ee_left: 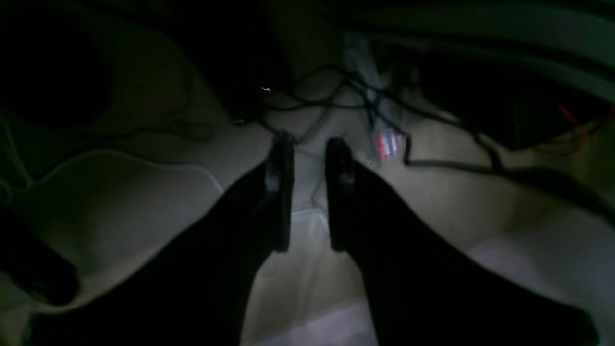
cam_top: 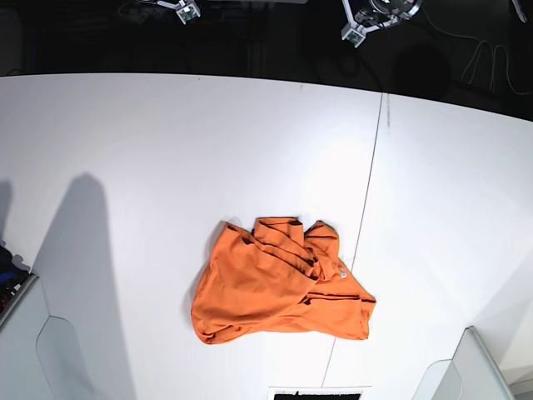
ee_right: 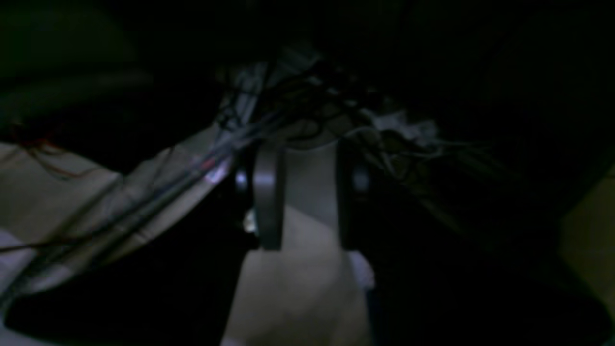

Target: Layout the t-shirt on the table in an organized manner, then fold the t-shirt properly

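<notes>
The bright orange t-shirt [cam_top: 275,287] lies crumpled in a heap on the white table [cam_top: 166,150], near the front edge and across the dark seam [cam_top: 372,192], mostly left of it. A small white tag [cam_top: 341,272] shows at its right side. Both grippers appear in part at the top edge of the base view. In the dim left wrist view my left gripper [ee_left: 310,144] has its dark fingers [ee_left: 281,192] a little apart with nothing between them. My right gripper [ee_right: 310,154] in the right wrist view also stands open and empty. Both wrist views face dark space with cables, and no shirt shows in them.
Tangled cables [ee_left: 336,91] lie beyond the left gripper, and more cables [ee_right: 307,101] beyond the right one. Pale grey panels sit at the front left [cam_top: 33,350] and front right [cam_top: 470,371] corners. The two grippers hang at the table's far edge.
</notes>
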### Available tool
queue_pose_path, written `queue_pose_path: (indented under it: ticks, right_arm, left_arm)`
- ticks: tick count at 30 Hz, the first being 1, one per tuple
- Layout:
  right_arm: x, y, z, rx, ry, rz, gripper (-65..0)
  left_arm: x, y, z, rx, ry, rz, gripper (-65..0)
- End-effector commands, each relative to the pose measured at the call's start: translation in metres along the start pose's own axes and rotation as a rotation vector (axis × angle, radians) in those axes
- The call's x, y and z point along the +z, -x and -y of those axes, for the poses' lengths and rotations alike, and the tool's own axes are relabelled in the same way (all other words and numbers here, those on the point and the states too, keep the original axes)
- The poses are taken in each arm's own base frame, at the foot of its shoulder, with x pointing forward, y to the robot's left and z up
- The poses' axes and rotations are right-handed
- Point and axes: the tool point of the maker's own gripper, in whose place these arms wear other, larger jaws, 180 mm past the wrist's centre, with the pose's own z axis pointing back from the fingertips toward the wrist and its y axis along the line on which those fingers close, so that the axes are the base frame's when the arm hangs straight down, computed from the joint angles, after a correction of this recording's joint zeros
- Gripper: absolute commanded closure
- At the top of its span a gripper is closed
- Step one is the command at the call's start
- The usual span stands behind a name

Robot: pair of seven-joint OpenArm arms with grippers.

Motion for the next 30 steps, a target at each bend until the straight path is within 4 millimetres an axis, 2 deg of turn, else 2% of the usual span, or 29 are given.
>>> queue_pose_path:
  ticks: [1, 4, 7, 13, 16, 22, 25, 28, 30]
  right_arm:
    - [0.01, -0.003, 0.003, 0.001, -0.005, 0.024, -18.2]
    - [0.035, -0.014, 0.012, 0.035, 0.008, 0.024, -18.2]
    - [0.059, -0.028, 0.021, 0.082, 0.019, 0.042, -18.2]
    - [0.1, -0.056, 0.021, 0.122, 0.004, 0.125, -18.2]
    - [0.118, -0.071, 0.018, 0.144, -0.002, 0.175, -18.2]
    - [0.154, -0.126, 0.023, 0.181, 0.021, 0.338, -18.2]
    - [0.172, -0.161, 0.03, 0.175, 0.04, 0.439, -18.2]
    - [0.181, -0.195, 0.04, 0.159, 0.05, 0.53, -18.2]
    - [0.185, -0.221, 0.05, 0.158, 0.063, 0.59, -18.3]
  left_arm:
    - [0.01, -0.006, -0.003, -0.011, 0.006, 0.037, -14.9]
    - [0.036, -0.026, -0.012, -0.044, 0.015, 0.123, -14.9]
    - [0.06, -0.041, -0.01, -0.031, 0.068, 0.178, -15.1]
    - [0.1, -0.054, -0.013, -0.011, 0.073, 0.215, -15.4]
    - [0.122, -0.059, -0.017, 0.001, 0.049, 0.248, -21.7]
    - [0.179, -0.082, -0.028, 0.009, -0.01, 0.372, -23.3]
    - [0.209, -0.103, -0.038, -0.017, -0.04, 0.452, -23.8]
    - [0.232, -0.124, -0.05, -0.057, -0.055, 0.516, -24.5]
    - [0.242, -0.14, -0.057, -0.083, -0.054, 0.559, -28.8]
